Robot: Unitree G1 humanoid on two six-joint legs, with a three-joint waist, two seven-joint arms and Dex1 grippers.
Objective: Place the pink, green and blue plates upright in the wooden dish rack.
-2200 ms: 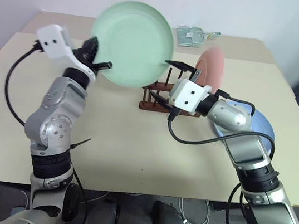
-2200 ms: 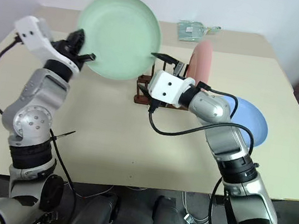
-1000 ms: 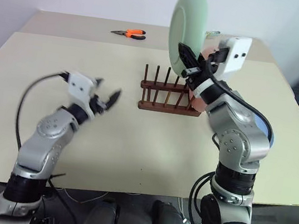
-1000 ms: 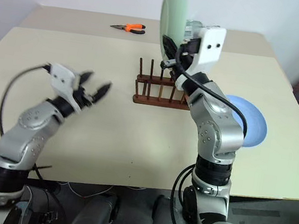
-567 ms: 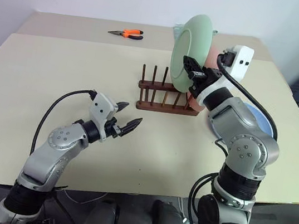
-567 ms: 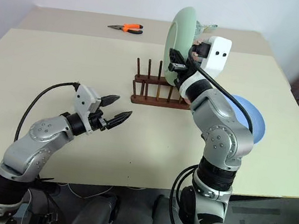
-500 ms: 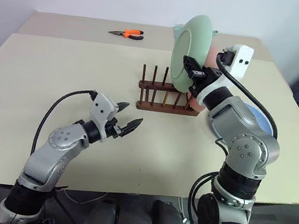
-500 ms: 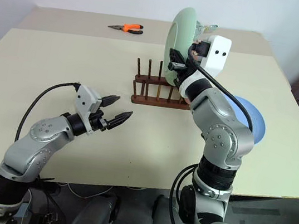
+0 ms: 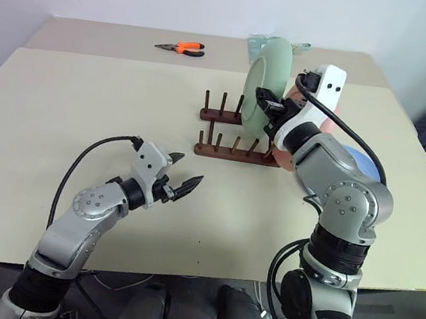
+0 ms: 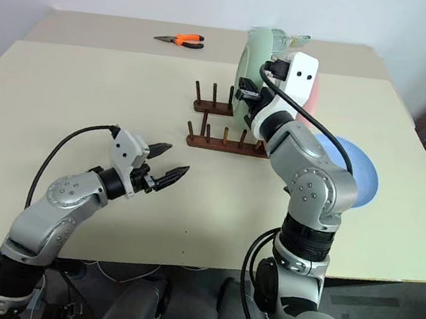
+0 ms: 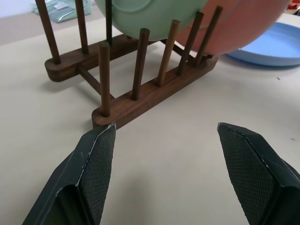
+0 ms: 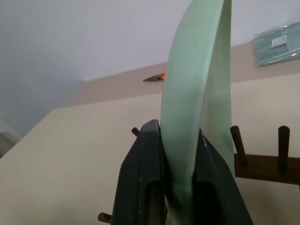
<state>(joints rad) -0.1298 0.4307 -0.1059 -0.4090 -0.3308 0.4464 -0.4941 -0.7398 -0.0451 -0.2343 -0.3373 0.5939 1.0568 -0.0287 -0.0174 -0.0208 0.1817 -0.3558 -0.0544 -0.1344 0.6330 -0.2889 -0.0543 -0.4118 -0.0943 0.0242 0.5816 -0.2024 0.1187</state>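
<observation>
light: bright, even | shadows: soft, faint | focus: sharp | glare: none

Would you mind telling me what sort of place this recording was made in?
Probably a lab or workshop, not a kitchen: a bare beige table against a plain wall, orange-handled pliers lying on it, and a wooden dish rack set up for plates.

Left gripper (image 9: pixel 181 186) jaws spread, right gripper (image 12: pixel 174 154) jaws clamped

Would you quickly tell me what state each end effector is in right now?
Left end effector: open, holding nothing.
Right end effector: closed on the green plate's rim, the plate upright at the wooden dish rack.
</observation>
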